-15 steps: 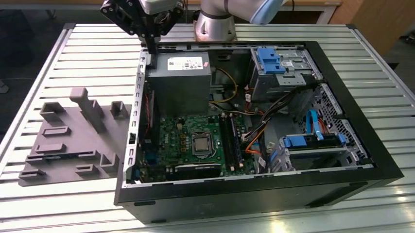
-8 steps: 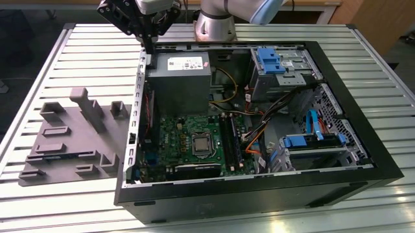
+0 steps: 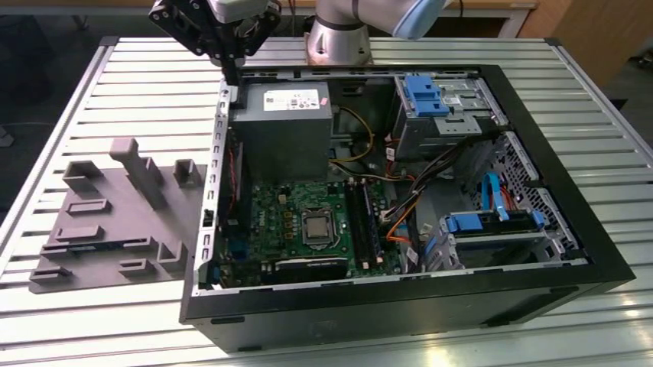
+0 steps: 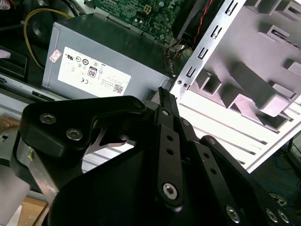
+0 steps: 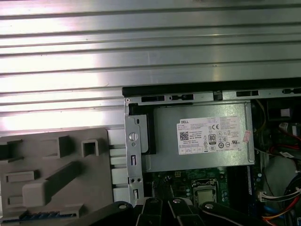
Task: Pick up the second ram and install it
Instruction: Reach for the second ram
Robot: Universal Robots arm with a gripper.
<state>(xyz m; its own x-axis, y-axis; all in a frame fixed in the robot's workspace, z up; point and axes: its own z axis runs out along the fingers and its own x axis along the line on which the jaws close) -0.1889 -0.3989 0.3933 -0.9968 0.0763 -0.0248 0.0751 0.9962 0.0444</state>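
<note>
Slatted metal worktop [image 3: 122, 69] carries an open computer case [image 3: 408, 306] across its middle. A grey tray [image 3: 102, 264] with upright blocks sits beside the case, toward the worktop's edge on the exterior view's left.

The gripper [image 3: 234, 76] hangs above the case wall nearest the tray, at the end toward the worktop's far edge. There it is just beside the grey power supply [image 3: 281, 122]. In the second wrist view the gripper [image 4: 165, 96] has its fingers drawn together into one thin tip, with nothing between them.

The second ram [image 5: 40, 215] lies flat in the tray, seen in the first wrist view as a thin blue strip beyond the tall block. It is well apart from the gripper.

Inside the case, the green motherboard [image 3: 275, 206] lies below the power supply.
</note>
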